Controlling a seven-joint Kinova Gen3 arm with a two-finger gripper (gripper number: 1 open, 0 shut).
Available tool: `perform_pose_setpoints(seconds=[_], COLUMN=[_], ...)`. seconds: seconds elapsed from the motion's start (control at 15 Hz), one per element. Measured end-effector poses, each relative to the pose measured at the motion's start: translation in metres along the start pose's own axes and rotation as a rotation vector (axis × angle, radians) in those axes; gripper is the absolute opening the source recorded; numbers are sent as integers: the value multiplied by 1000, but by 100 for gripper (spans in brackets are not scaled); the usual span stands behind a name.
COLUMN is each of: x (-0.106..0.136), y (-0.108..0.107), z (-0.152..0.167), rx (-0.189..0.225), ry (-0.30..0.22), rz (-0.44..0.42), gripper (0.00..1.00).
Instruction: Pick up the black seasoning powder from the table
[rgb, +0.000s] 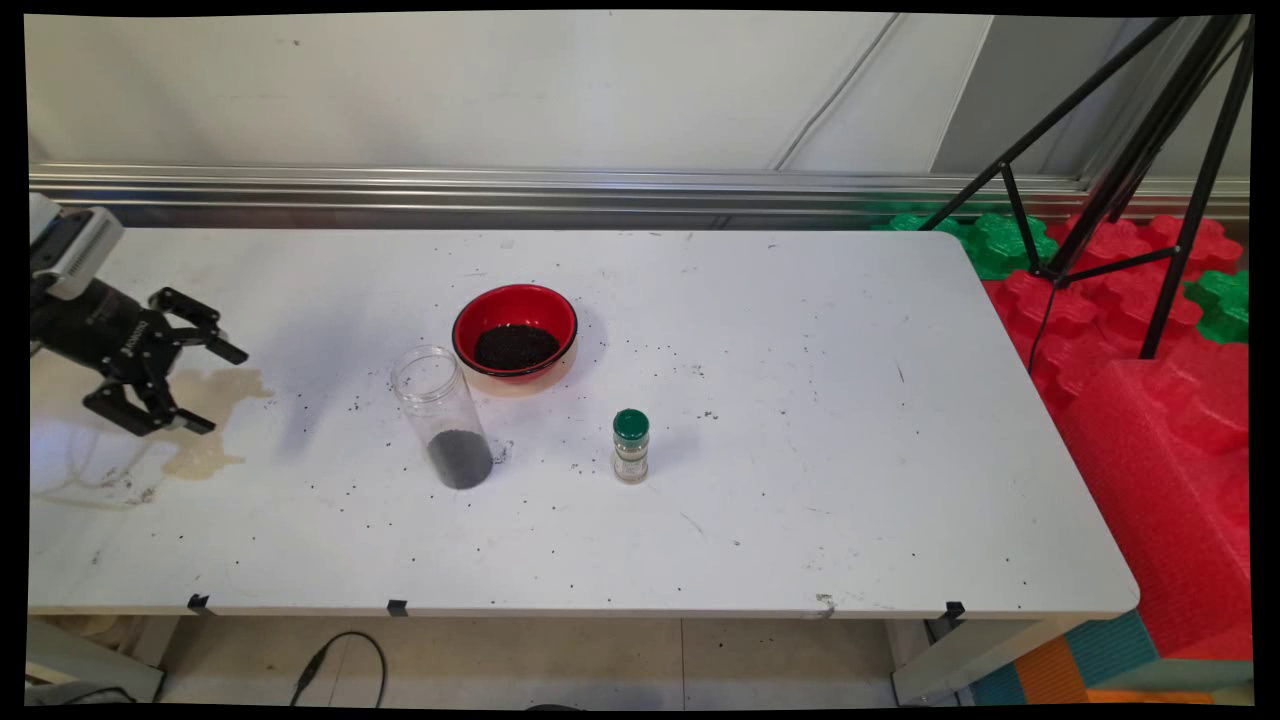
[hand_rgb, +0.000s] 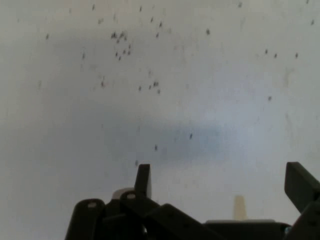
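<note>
Jar (rgb: 443, 418): clear, upright, dark grains at bottom
Bowl (rgb: 515, 330): just behind jar
Shaker (rgb: 631, 446): right of jar
Gripper (rgb: 207, 387): well left of jar, fingers spread, empty

Mid-frame on the counter (rgb: 800, 420), a jar (rgb: 443, 417) stands just lower left of a bowl (rgb: 515, 330); a shaker (rgb: 631, 445) stands right of the jar; the hand (rgb: 205, 385) hangs at far left.

One red bowl (rgb: 515, 330), one clear jar (rgb: 443, 417) and one green-capped spice bottle (rgb: 631, 445) are counted on one white counter (rgb: 800, 420); one black tripod (rgb: 1130, 170) is seen beyond it, and many dark specks (hand_rgb: 120, 42) are scattered
</note>
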Motion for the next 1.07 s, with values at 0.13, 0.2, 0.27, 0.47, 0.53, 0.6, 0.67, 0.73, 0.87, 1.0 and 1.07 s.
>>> perform_pose_setpoints(seconds=[0.13,0.2,0.27,0.47,0.53,0.6,0.67,0.73,0.87,1.0,1.07], x=[8,12,15,26,28,32,36,38,44,49,51], y=[-2,-3,-4,-7,-8,-9,-10,-11,-14,-16,-17], z=[8,12,14,27,31,36,41,45,54,61,65], rx=[-11,-16,-20,-34,-38,-43,-48,-53,-63,-72,-78], ry=[23,35,43,86,97,117,134,150,187,214,230], rz=[8,15,20,47,54,64,72,78,90,97,101], gripper=[100,100,100,100,100,100,100,100,100,100,100])
